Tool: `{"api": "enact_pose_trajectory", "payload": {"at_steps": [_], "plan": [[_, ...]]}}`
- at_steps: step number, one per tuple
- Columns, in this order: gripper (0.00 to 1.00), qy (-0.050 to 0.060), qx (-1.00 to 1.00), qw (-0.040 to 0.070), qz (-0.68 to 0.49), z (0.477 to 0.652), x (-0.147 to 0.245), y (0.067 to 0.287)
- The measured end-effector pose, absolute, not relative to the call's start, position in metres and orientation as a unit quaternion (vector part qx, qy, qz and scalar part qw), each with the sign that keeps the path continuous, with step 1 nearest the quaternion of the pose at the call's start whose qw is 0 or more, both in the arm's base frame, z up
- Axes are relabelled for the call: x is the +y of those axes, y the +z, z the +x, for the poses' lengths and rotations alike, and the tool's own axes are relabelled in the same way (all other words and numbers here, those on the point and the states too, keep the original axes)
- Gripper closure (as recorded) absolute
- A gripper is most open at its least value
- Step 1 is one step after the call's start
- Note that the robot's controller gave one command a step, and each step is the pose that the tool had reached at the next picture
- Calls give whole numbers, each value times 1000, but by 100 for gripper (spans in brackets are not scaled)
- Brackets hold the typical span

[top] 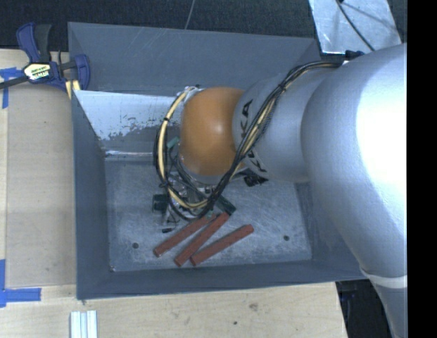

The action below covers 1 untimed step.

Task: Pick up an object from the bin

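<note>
Nearest to us, the arm's silver body (345, 139) is reaching in and ending at the orange wrist cover (207, 136). Just below that cover, three reddish-brown bars (204, 239) are lying side by side on the floor, touching one another, with their upper ends close to the gripper (174, 210). We are judging them stiff, light and flat, perhaps a little smooth. Taking one across its narrow width near the middle should be keeping it level, and the bar farthest from the cover is looking the freest. The gripper is hanging directly beneath the cover among cables, and we cannot tell whether it is wide or narrow. The grey bin (91, 210) is enclosing everything beneath the cover.
</note>
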<state>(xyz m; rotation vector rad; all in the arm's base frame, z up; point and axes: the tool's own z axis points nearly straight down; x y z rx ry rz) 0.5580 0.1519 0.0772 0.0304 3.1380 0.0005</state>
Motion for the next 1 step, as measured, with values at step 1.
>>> {"api": "enact_pose_trajectory", "payload": {"at_steps": [1], "plan": [[100,-1,1000,-2,11,540,171,137]]}}
